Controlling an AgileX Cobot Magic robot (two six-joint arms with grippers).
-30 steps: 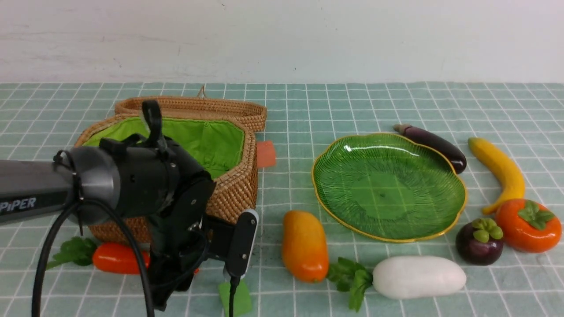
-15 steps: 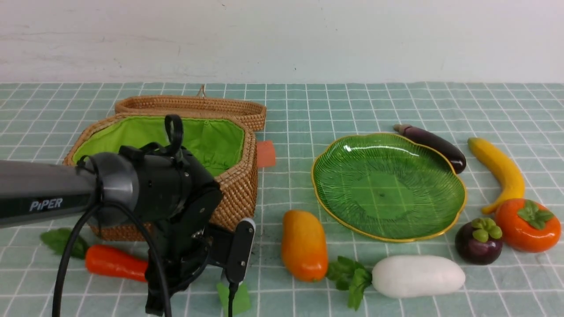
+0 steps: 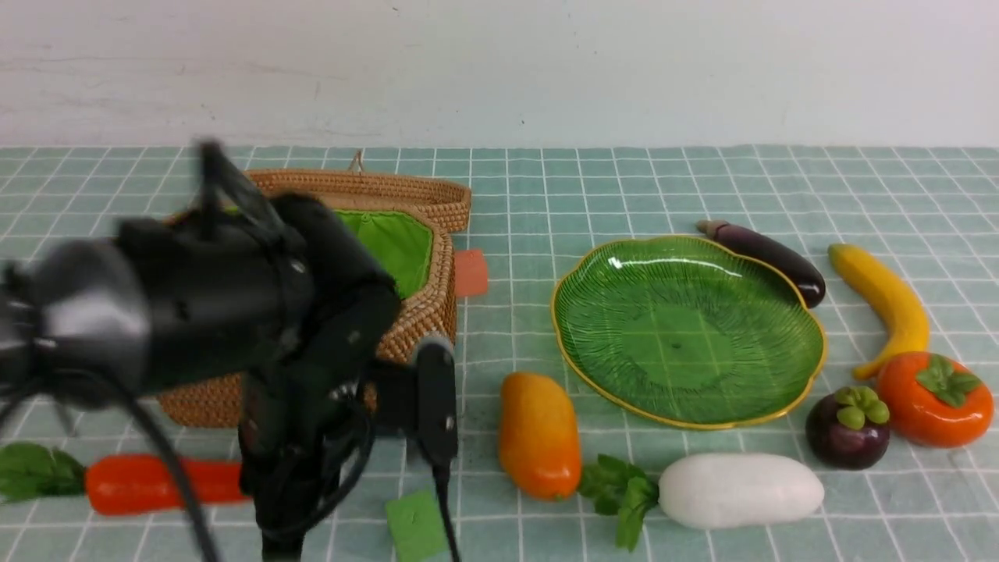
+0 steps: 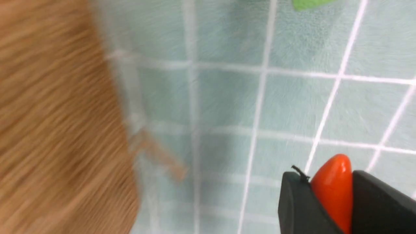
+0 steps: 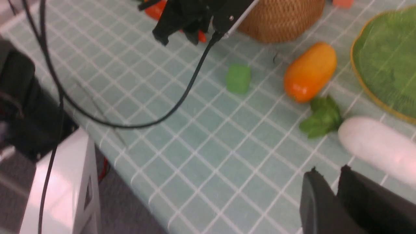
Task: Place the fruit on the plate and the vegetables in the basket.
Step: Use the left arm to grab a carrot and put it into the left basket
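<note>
My left gripper (image 4: 328, 177) is shut on the pointed tip of the orange-red carrot (image 3: 152, 484); its leaves (image 3: 31, 471) point left, in front of the open wicker basket (image 3: 417, 328). The left arm is blurred and hides much of the basket. The green plate (image 3: 687, 328) is bare. Mango (image 3: 538, 433) and white radish (image 3: 741, 490) lie before it. Eggplant (image 3: 769, 254), banana (image 3: 886, 300), persimmon (image 3: 936, 398) and mangosteen (image 3: 847, 429) lie to its right. My right gripper (image 5: 330, 172) is shut and holds nothing, above the cloth near the radish (image 5: 377, 149).
A small green cube (image 3: 415, 524) lies near the table's front edge, and an orange-red cube (image 3: 471, 273) sits beside the basket. The basket lid (image 3: 375, 191) lies open behind it. The left arm's cable (image 5: 182, 97) hangs over the cloth. The table edge (image 5: 130, 175) shows in the right wrist view.
My left gripper closed on the carrot's tip. The left arm then swung up and left, blurring, and the carrot shifted left and nearer the front edge.
</note>
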